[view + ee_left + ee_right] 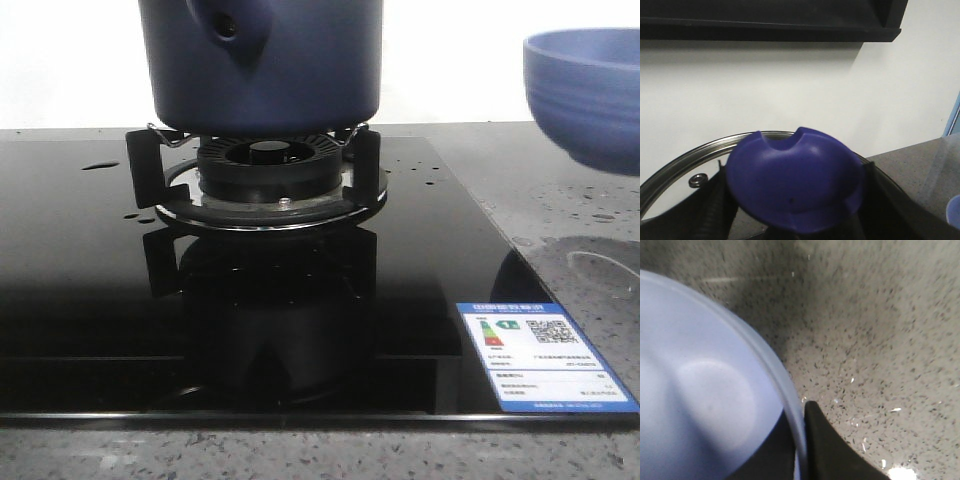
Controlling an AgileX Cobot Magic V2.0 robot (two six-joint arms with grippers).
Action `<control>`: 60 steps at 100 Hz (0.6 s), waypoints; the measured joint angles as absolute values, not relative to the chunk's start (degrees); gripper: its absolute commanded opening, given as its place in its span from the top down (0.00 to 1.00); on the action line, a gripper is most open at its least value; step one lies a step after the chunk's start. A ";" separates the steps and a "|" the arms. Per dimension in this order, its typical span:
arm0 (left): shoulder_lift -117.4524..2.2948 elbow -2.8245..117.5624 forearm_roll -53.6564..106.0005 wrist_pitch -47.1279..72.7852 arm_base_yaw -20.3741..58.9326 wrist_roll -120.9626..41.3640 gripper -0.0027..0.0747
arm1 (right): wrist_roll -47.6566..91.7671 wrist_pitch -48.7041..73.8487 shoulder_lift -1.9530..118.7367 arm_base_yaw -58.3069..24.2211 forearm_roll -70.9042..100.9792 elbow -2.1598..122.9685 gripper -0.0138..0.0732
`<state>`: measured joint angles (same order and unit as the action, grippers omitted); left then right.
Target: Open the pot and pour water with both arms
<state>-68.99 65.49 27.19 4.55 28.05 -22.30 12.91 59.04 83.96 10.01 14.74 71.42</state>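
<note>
The dark navy pot (262, 65) stands on the gas burner (265, 160), its side handle socket (228, 25) facing the camera; its top is cut off in the front view. In the left wrist view my left gripper (797, 216) is shut on the blue knob (795, 182) of a glass lid with a steel rim (670, 175), held in front of the white wall. My right gripper (799, 442) is shut on the rim of the periwinkle bowl (700, 390), one finger inside and one outside. The bowl (585, 95) hangs above the counter at the right. Neither gripper shows in the front view.
The burner sits in a black glass cooktop (90, 290) with an energy label sticker (540, 355) at its front right corner. Speckled grey counter (590, 240) lies to the right with wet ring marks. A dark shelf (770, 25) runs above on the wall.
</note>
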 measured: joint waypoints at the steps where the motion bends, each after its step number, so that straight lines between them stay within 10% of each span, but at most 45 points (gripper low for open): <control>1: -68.99 65.49 27.19 4.55 28.05 -22.30 0.50 | 12.91 58.96 83.96 10.01 14.74 71.20 0.90; 60: -68.99 65.49 27.07 4.55 28.05 -22.30 0.50 | 12.91 58.12 87.16 10.01 13.11 70.58 0.90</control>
<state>-68.99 65.49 27.07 4.55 28.05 -22.30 12.91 58.12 87.16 10.01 13.11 70.58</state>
